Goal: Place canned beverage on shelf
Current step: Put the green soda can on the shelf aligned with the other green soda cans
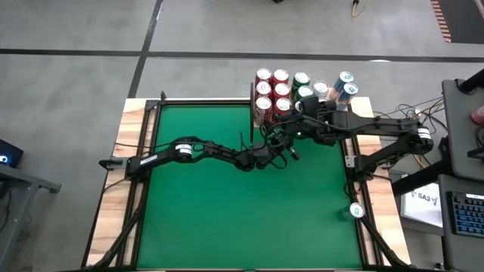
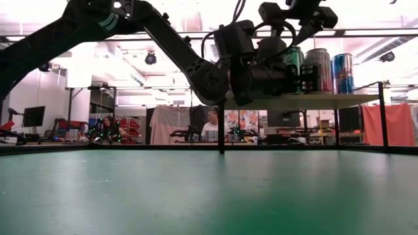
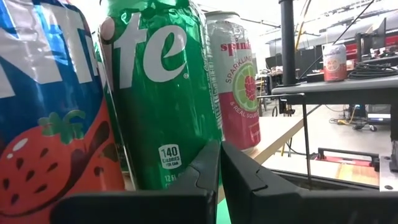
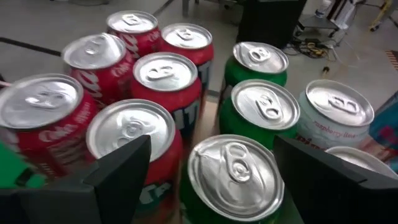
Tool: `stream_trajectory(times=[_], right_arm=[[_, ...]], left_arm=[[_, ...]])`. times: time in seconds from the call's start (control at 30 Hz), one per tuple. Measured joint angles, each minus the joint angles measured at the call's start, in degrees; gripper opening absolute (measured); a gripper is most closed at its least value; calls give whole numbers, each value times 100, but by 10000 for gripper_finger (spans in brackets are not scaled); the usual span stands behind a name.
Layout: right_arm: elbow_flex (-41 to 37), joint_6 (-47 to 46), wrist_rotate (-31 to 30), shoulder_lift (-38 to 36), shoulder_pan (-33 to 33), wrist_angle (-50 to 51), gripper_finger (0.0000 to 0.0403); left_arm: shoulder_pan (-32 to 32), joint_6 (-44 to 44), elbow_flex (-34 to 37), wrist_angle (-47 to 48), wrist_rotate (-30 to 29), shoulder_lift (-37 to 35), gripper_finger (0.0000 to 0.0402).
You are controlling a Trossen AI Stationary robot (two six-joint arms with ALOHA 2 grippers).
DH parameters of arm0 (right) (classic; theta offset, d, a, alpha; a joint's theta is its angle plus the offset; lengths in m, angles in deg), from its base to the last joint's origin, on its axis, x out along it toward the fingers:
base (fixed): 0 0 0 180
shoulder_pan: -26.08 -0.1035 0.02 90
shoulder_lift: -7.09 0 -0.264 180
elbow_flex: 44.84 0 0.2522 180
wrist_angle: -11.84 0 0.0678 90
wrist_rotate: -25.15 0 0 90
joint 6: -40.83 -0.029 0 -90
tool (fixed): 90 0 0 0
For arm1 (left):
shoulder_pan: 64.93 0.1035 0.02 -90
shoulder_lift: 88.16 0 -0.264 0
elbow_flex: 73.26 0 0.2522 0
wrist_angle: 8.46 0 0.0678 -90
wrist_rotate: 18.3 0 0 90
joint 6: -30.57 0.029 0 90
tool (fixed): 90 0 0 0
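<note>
Near edge of the green desk (image 1: 227,219): bare felt. One lone can (image 1: 356,211) stands upright on the felt by the desk's right edge.

Left arm (image 1: 189,151) enters from the desk's left edge, lies low and stretched toward the far right, elbow kinked mid-desk. Left tool (image 1: 283,149) sits just short of the shelf (image 2: 307,101), its fingers (image 3: 205,174) pressed together, nothing between them. Its wrist camera looks straight at a green Sprite can (image 3: 158,93), with a blue can bearing a strawberry (image 3: 46,124) on one side and a pink sparkling-water can (image 3: 236,81) on the other.

Right arm (image 1: 386,128) comes in from the right edge, forearm running level toward the far edge. Right tool (image 4: 211,180) hangs over the shelf's cans, pointing more level than down, fingers spread wide on either side of a green can's top (image 4: 233,174); contact not discernible.

Shelf stands at the desk's far edge, right of centre: red cans (image 1: 271,91) on its left part, green cans (image 1: 302,85) in the middle, pale and blue cans (image 1: 344,87) on its right.

Beyond the desk, a person (image 2: 210,124) sits in the room.
</note>
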Motion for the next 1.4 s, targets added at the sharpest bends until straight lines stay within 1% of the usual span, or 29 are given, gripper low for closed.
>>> stream_trajectory(times=[0.13, 0.2, 0.37, 0.47, 0.6, 0.83, 0.97, 1.03, 1.07, 1.13, 1.23, 1.27, 1.33, 1.4], right_arm=[[255, 354, 22, -4, -143, 26, 327], [404, 535, 126, -28, -215, 30, 326], [859, 1124, 533, -81, -355, 43, 326], [1122, 1559, 748, -110, -381, 50, 325], [1531, 1934, 1314, -148, -379, 175, 325], [2367, 2534, 1810, -216, -379, 688, 325], [2704, 2767, 2186, -261, -377, 848, 325], [2817, 2784, 2335, -291, -377, 900, 325], [2867, 2792, 2369, -298, -377, 922, 325], [2982, 2786, 2374, -303, -376, 1014, 325], [3096, 2730, 2370, -294, -312, 1144, 325], [3133, 2700, 2370, -275, -270, 1174, 325], [3178, 2640, 2371, -221, -171, 1242, 324], [3229, 2648, 2416, -122, -40, 1299, 316]], left_arm=[[-81, 3, 5, 5, -50, -16, 0], [-156, 109, 7, 9, -108, -48, 0], [-375, 742, 7, -132, -602, -204, 0], [-545, 1193, 7, -127, -663, -300, 0], [-819, 1846, 9, -110, -659, -491, 0], [-1004, 2724, 103, -115, -692, -1060, 0], [-1012, 2888, 551, 10, -625, -1670, 0], [-996, 2741, 959, 242, -394, -2111, 0], [-984, 2601, 1175, 386, -176, -2342, 0], [-953, 2297, 1647, 1001, 472, -2900, 0], [-906, 1753, 2116, 2299, 1606, -3720, 0], [-894, 1581, 2199, 2780, 1892, -3971, 0], [-863, 1270, 2234, 3806, 2294, -4399, 0], [-841, 1082, 2158, 5003, 2475, -4731, 0]])
